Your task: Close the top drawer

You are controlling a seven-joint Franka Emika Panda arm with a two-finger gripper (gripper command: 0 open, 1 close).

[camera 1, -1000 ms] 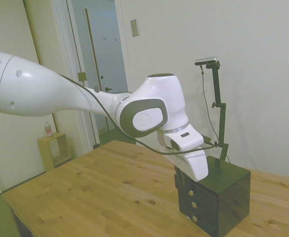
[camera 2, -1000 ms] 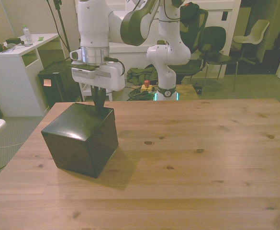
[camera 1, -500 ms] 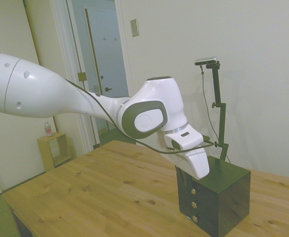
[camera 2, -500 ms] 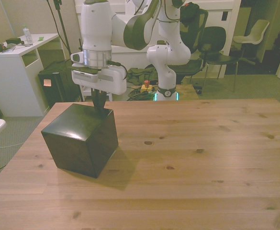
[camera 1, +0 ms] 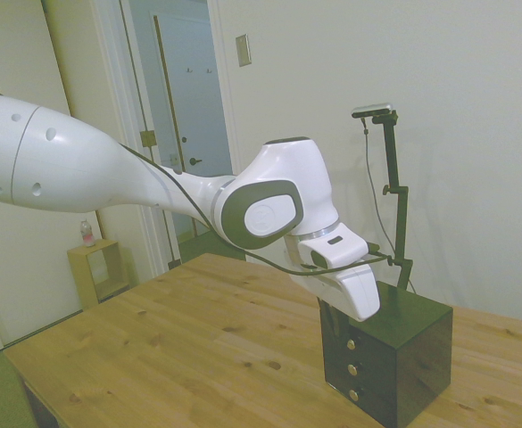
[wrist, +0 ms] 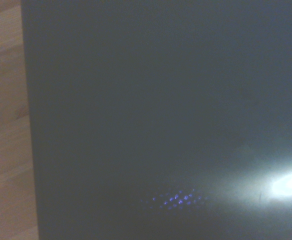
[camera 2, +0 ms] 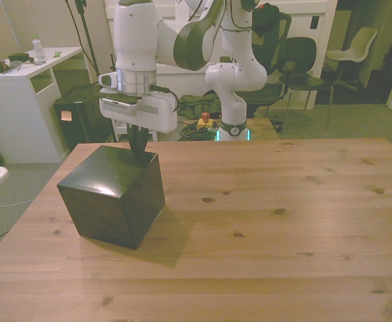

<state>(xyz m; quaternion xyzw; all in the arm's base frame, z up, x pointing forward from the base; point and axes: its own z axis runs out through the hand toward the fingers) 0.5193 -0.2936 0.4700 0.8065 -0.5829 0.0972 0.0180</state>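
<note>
Black and glossy, the cube cabinet now shows its top drawer pushed flush, where it stuck out a second ago; the white gripper presses its front, fingers together.

Black chairs and white desk behind wooden table.

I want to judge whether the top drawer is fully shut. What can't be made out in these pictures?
- Top drawer, side view: the gripper covers its upper front edge, so any remaining gap is hidden.
- Front view: the cabinet shows only its top and plain sides; the drawer fronts face away.
- Wrist view: only the blurred glossy cabinet top and a strip of table.
- Fingers: shut, but their tips are hidden behind the cabinet in the front view.
</note>
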